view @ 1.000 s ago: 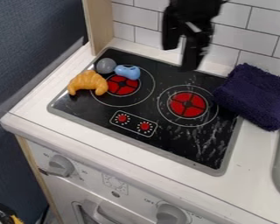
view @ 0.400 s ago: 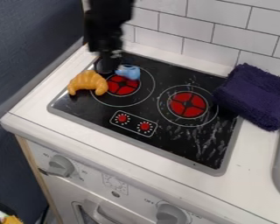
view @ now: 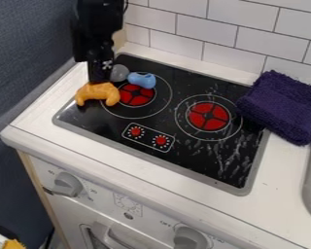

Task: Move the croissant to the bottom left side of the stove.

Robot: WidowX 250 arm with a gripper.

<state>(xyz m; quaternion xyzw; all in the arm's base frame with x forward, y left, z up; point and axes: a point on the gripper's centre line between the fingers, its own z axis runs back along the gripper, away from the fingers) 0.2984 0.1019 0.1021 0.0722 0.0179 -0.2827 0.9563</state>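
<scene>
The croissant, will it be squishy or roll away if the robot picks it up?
The croissant looks smooth and shiny, so it's probably stiff toy plastic and maybe a bit slippery. Its bent, two-ended shape would likely make it rock or slide rather than roll.

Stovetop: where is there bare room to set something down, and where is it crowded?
Stove: bare between the croissant and dials, and below the right burner. Crowded at upper left: croissant, gripper, grey object and blue object.
</scene>
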